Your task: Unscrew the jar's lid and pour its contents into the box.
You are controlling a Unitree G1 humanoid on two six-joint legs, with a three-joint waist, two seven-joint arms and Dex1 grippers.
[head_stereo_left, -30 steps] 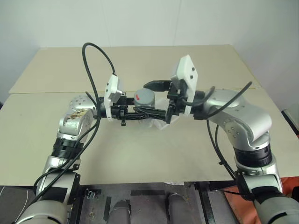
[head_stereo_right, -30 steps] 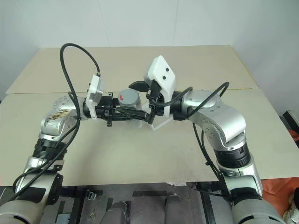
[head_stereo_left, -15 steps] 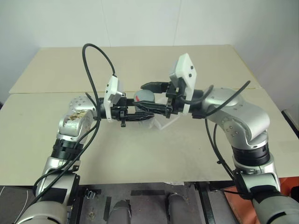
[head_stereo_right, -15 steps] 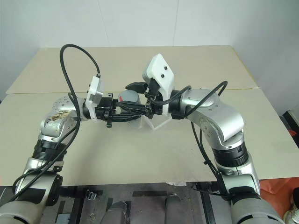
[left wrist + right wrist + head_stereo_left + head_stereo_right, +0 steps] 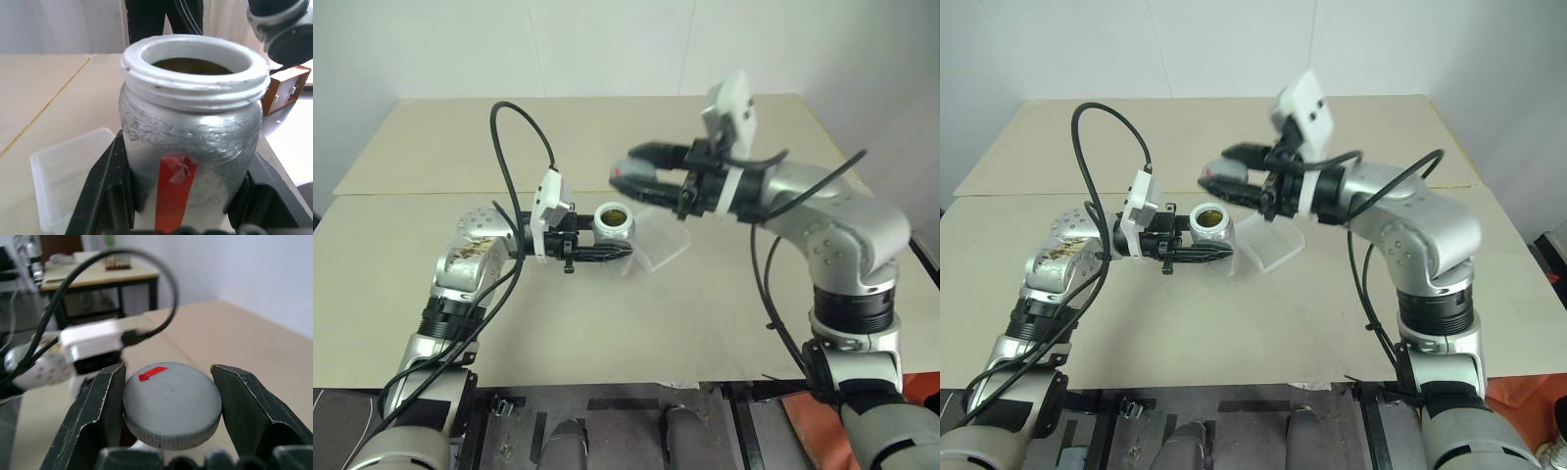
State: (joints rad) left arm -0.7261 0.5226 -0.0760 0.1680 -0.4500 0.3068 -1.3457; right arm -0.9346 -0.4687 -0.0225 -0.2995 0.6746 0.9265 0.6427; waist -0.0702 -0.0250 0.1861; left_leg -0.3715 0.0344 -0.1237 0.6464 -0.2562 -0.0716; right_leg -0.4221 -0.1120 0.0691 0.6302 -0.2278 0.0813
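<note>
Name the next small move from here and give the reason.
Probably move the lid away from the jar. The lid is already off, clamped in the right hand and raised clear of the open mouth. The left hand holds the jar upright beside the box, contents still inside.

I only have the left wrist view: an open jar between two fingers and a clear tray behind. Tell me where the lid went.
Observer: The right gripper is shut on the lid, lifted clear above the jar.
Operator: Confirm the jar is off the table.
Observer: Yes, the left gripper holds it upright above the table.
Operator: Give me the tray's position for pouring.
Observer: The tray lies on the table just beyond the jar, towards the right arm's side, under the raised lid.
</note>
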